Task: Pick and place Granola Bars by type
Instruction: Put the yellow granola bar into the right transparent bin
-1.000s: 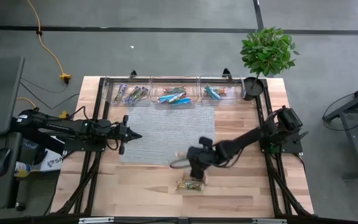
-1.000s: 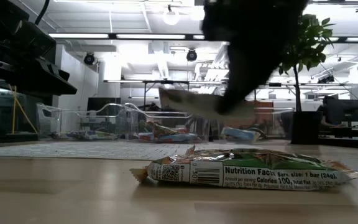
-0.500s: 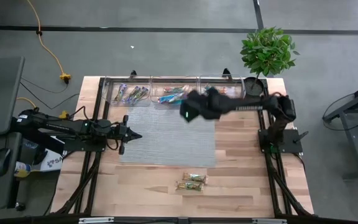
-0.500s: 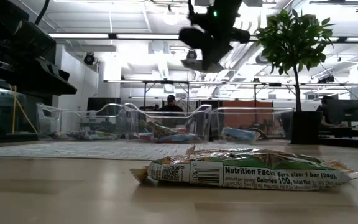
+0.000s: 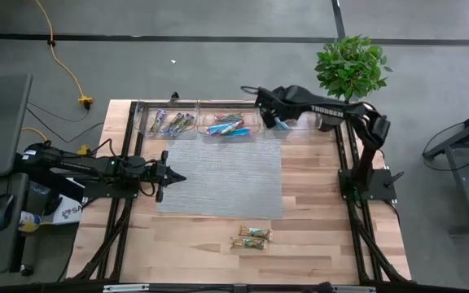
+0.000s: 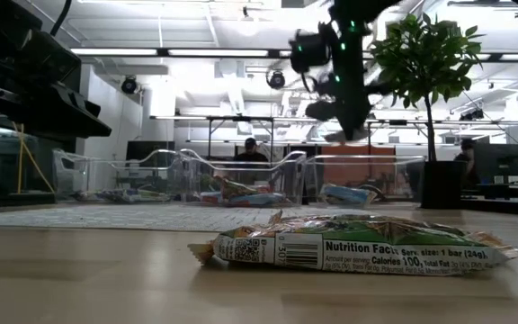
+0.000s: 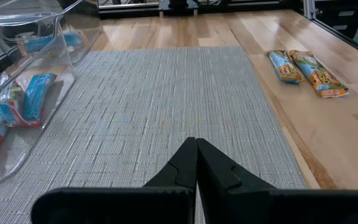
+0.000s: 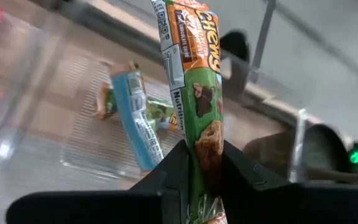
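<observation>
My right gripper hangs high over the far edge, above the right clear bin, shut on a green and orange granola bar. That bin holds a blue bar and green ones. Two more green-tan bars lie flat on the wood near the near edge, and show in the low view as a wrapper and in the left wrist view. My left gripper is shut and waits over the grey mat's left edge. My right gripper pinches the green and orange bar between its two fingers, on the bar's lower part. The rest of the wrapper sticks out ahead of the fingertips. The bar is lifted clear, above the right bin.
Three clear bins line the far edge: the left one with purple-tinted bars, the middle one with blue and red ones, then the right one. A potted plant stands at the far right corner. A grey mat covers the table's middle.
My right gripper has carried its bar from beside the two bars on the near wood, up and across the mat to the far edge, ending over the right bin. The two bars on the wood have stayed put.
</observation>
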Available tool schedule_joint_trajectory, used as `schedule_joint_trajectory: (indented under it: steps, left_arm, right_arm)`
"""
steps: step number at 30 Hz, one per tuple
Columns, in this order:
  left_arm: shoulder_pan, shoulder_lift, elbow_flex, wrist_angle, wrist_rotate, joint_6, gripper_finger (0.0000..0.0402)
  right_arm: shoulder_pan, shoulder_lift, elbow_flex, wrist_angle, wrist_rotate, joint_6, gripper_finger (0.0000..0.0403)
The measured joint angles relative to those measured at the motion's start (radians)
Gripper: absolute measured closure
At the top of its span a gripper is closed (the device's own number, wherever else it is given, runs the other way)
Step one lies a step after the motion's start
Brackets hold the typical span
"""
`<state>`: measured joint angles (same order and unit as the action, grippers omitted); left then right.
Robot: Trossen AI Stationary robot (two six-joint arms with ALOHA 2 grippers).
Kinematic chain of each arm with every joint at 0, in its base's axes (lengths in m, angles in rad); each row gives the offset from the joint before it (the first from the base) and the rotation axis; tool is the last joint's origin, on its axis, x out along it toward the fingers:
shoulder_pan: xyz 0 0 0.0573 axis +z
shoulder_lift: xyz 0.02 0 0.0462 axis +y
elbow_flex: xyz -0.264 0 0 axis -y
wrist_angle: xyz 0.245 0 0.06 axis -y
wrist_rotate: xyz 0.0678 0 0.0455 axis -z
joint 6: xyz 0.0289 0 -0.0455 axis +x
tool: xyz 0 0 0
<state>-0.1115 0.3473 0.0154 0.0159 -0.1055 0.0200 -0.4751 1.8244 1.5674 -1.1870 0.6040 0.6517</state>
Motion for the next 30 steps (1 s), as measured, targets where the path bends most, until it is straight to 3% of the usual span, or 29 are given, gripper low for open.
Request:
schedule_joint_trajectory:
  steps: [6,15,30]
  left_arm:
    - [0.0,0.0,0.0,0.0,0.0,0.0,0.0401]
    - [0.0,0.0,0.0,0.0,0.0,0.0,0.0401]
    - [0.0,0.0,0.0,0.0,0.0,0.0,0.0401]
  right_arm:
    - [-0.099,0.0,-0.107,0.147,-0.182,-0.033,0.035]
    - [-0.118,0.0,-0.198,0.263,-0.295,-0.035,0.0347]
    - [-0.118,0.0,-0.176,0.371,-0.416,-0.164,0.023]
